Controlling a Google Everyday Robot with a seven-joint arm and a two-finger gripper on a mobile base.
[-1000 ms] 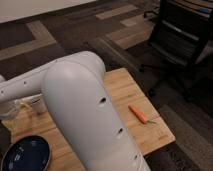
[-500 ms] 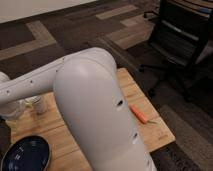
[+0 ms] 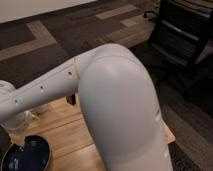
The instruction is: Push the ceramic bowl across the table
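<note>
The ceramic bowl (image 3: 27,156), glossy dark navy, sits at the bottom left corner of the view on the light wooden table (image 3: 65,132); its lower part is cut off by the frame edge. My white arm fills the middle of the view and reaches left. The gripper (image 3: 16,141) hangs at the arm's far left end, over the bowl's far rim and well above it.
A black office chair (image 3: 182,35) stands on the dark carpet at the upper right. A small dark object (image 3: 71,99) shows at the table's far edge under the arm. The arm's big elbow hides the table's right half.
The arm's elbow has swung up and right and now fills more of the view, hiding the orange object seen earlier. The bowl stays at the lower left.
</note>
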